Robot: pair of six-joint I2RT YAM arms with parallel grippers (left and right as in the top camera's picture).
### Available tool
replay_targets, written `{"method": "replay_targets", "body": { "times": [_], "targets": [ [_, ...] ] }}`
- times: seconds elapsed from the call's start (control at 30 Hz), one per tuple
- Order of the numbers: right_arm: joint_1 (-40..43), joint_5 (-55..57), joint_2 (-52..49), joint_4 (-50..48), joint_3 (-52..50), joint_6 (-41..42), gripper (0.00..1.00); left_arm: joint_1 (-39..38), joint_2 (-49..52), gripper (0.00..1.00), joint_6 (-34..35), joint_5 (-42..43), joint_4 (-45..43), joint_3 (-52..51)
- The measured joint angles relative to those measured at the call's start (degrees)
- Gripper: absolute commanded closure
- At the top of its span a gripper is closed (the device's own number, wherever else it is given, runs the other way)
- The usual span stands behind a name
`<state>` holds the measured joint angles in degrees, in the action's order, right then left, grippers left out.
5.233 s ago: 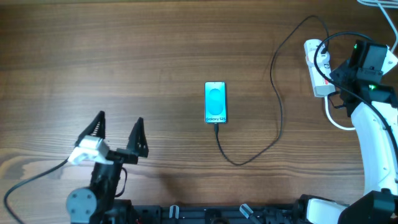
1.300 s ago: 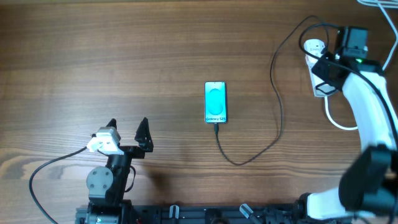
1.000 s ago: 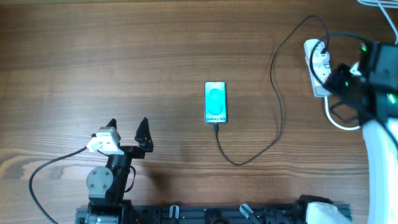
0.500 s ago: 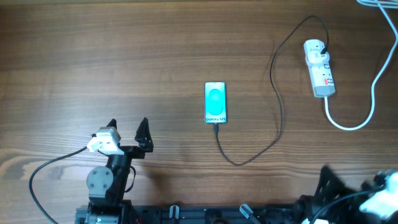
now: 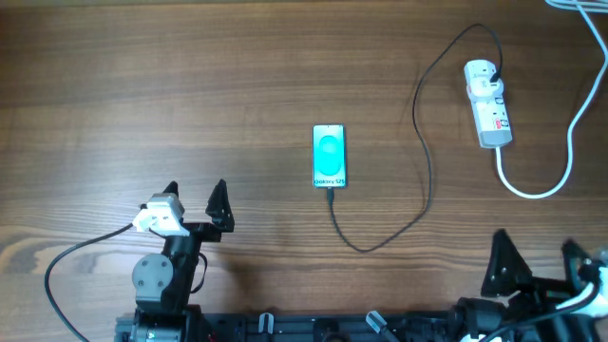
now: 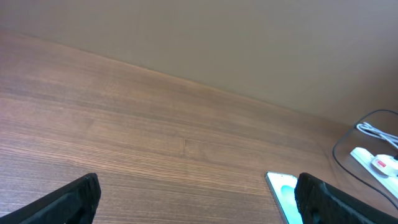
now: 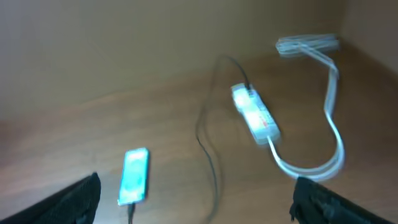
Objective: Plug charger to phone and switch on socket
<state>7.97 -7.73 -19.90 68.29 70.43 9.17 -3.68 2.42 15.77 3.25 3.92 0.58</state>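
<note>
The phone (image 5: 329,157) lies flat at the table's middle, teal screen up; it also shows as the phone (image 6: 285,193) and the phone (image 7: 134,176). The charger's black cable (image 5: 423,190) runs from the phone's near end, loops right and rises to a white plug in the socket (image 5: 487,104). The socket (image 7: 255,115) lies at the far right. My left gripper (image 5: 196,187) is open at the near left, holding nothing, as the left gripper (image 6: 198,186) shows. My right gripper (image 5: 534,242) stands open at the near right, far from the socket, and the right gripper (image 7: 196,186) is empty.
A thick white cord (image 5: 551,180) curves from the socket's near end toward the far right corner. A bundled length of that white cord (image 7: 308,45) lies behind the socket. The left arm's black lead (image 5: 57,261) trails over the near left of the table.
My right arm has drawn back from the socket to the table's near right edge, and its jaws have opened. The left arm moved down several seconds ago and has held still since.
</note>
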Motion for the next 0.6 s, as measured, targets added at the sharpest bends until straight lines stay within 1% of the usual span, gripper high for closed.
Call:
{"method": "replay_targets", "body": {
  "times": [0.07, 0.17, 0.3, 0.43, 0.57, 0.6],
  "targets": [
    [-1.73, -2.29, 0.11, -5.79, -3.21, -2.03, 0.0, 0.0, 0.0, 0.0, 0.0, 0.0, -0.02, 0.0],
    [-4.22, -3.89, 1.18, -16.5, -11.43, -2.82, 0.0, 0.0, 0.0, 0.0, 0.0, 0.0, 0.0, 0.0],
    [-4.9, -5.49, 7.48, -33.0, -26.47, -2.6, 0.0, 0.0, 0.0, 0.0, 0.0, 0.0, 0.0, 0.0],
    [-4.9, -6.43, 12.55, -49.86, -40.79, 0.7, 0.0, 0.0, 0.0, 0.0, 0.0, 0.0, 0.0, 0.0],
    [-5.29, -6.62, 13.2, -64.26, -51.84, 4.13, 0.01, 0.0, 0.0, 0.0, 0.0, 0.0, 0.0, 0.0],
    [-5.62, -6.64, 13.29, -66.14, -53.81, 4.48, 0.0, 0.0, 0.0, 0.0, 0.0, 0.0, 0.0, 0.0]
  ]
}}
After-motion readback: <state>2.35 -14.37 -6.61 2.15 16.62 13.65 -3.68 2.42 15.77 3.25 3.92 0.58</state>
